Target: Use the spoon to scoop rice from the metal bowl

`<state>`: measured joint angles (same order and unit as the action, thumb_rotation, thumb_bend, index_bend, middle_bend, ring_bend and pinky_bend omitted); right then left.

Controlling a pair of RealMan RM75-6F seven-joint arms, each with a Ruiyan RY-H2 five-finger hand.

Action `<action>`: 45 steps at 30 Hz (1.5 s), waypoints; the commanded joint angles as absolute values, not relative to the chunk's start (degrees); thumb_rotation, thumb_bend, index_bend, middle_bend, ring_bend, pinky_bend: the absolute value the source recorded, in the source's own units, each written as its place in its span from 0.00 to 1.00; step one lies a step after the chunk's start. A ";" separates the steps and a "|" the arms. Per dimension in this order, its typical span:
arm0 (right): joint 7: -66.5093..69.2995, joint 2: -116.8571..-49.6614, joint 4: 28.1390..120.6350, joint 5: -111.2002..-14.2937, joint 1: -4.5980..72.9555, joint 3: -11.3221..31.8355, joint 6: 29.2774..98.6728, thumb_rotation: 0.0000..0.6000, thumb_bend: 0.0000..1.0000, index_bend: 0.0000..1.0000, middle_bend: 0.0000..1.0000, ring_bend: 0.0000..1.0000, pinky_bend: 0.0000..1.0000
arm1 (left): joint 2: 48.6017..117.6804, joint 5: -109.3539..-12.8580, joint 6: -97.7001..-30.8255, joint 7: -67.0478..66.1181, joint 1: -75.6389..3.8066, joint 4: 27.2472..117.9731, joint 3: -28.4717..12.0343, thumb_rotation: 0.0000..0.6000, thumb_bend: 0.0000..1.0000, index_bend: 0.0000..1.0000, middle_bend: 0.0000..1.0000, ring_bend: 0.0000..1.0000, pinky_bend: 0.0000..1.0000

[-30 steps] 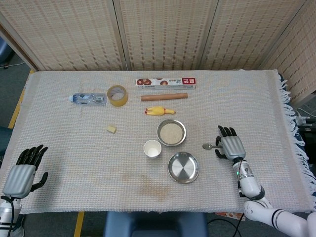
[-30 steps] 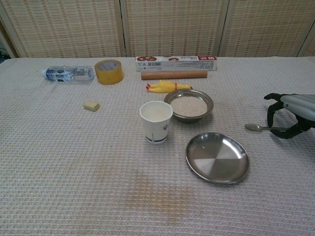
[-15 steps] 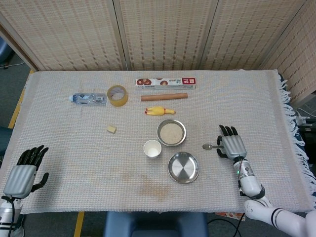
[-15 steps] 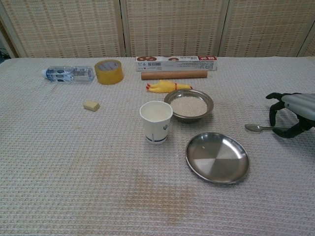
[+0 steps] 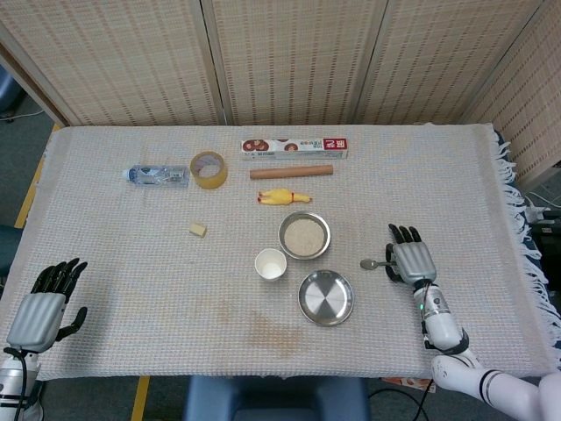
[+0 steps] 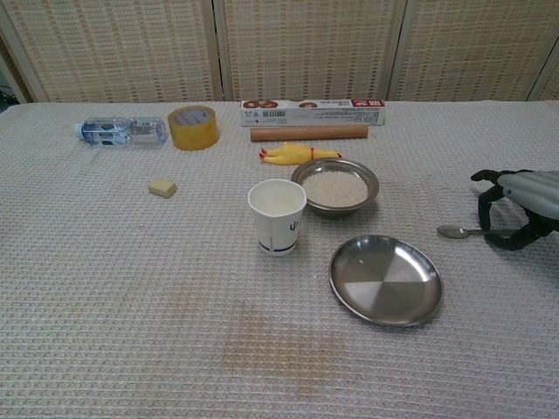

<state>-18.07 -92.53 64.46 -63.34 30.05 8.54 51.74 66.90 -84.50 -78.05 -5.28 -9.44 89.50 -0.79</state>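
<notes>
**Right hand arched over the spoon handle, rice bowl untouched**

From the head view I see my right hand lying palm-down on the counter at the right, its dark fingers pointing away from me. The spoon lies flat just left of it, bowl end pointing toward the middle, handle running in under the hand. The metal bowl with rice sits near the centre, well apart from the spoon. A paper cup stands beside the bowl at its near left, and an empty metal plate lies just nearer me. My left hand rests at the near left corner, fingers spread, holding nothing.

In the chest view the right hand shows at the right edge, fingers curved down around the spoon handle. I cannot tell whether they actually grip it or only cage it. The spoon lies on the cloth. The bowl is partly filled with rice, the cup in front of it to the left, the plate nearer me.
</notes>
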 commanded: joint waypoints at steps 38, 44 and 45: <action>-28.55 -89.65 68.93 -69.86 33.35 11.05 62.14 1.00 0.34 0.70 0.01 0.00 0.00 | 66.73 -85.33 -78.66 -4.34 -9.44 89.84 -0.56 1.00 0.42 0.00 0.00 0.00 0.09; -36.69 -89.96 71.05 -69.29 37.14 12.65 61.51 1.00 0.34 0.70 0.02 0.00 0.00 | 66.52 -85.74 -78.91 -3.75 -9.39 89.87 -0.46 1.00 0.42 0.00 0.00 0.00 0.09; -38.19 -90.29 71.05 -68.97 37.97 12.98 61.22 1.00 0.34 0.70 0.02 0.00 0.00 | 66.49 -85.83 -78.96 -3.64 -9.38 89.86 -0.45 1.00 0.42 0.00 0.00 0.00 0.09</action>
<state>-35.78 -89.99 70.33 -69.27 36.23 12.11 61.49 66.50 -85.82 -78.95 -3.64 -9.38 89.86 -0.46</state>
